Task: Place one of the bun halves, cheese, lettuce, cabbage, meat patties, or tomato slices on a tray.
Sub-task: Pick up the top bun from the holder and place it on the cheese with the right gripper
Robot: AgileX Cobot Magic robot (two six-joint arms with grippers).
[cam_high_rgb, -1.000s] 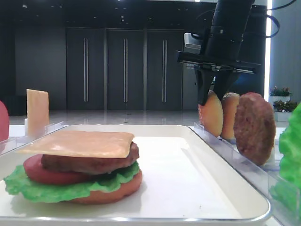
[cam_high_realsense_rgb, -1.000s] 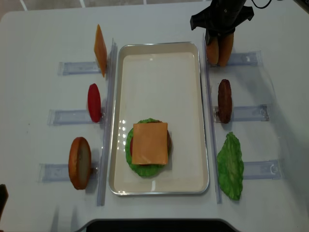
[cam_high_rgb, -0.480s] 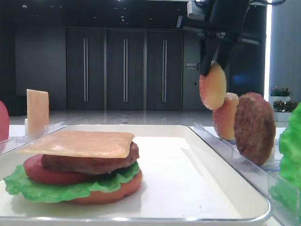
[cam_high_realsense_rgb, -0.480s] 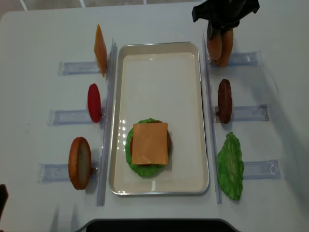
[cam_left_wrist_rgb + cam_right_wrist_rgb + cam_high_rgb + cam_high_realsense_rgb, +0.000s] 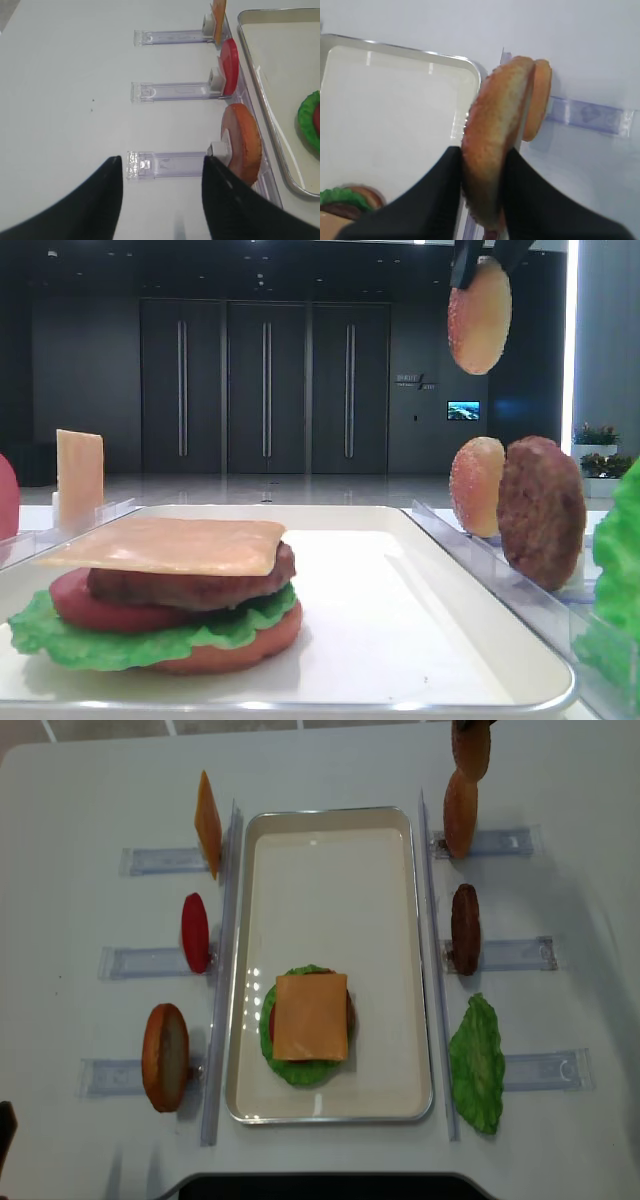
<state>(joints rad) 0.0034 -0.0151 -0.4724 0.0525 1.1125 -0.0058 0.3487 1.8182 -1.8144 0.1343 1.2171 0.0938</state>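
My right gripper (image 5: 482, 165) is shut on a speckled golden bun half (image 5: 495, 145), pinching its edges from both sides. The bun half (image 5: 480, 315) hangs on edge high above the far right rack, near the tray's far right corner, and the bun half (image 5: 471, 750) reaches the top of the overhead view. A second bun half (image 5: 460, 813) stays upright in the rack below. The white tray (image 5: 420, 960) holds a stack topped by cheese (image 5: 311, 1016) over patty, tomato, lettuce and bun bottom. My left gripper (image 5: 162, 167) is open above a clear rack (image 5: 170, 165), holding nothing.
Left of the tray, clear racks hold a cheese slice (image 5: 207, 823), a tomato slice (image 5: 195, 932) and a bun half (image 5: 165, 1056). Right of it stand a meat patty (image 5: 464, 928) and a lettuce leaf (image 5: 478, 1063). The tray's far half (image 5: 330, 890) is bare.
My right gripper has risen with the bun half, lifting it out of the rack and well above the one left standing there. The left gripper has not moved.
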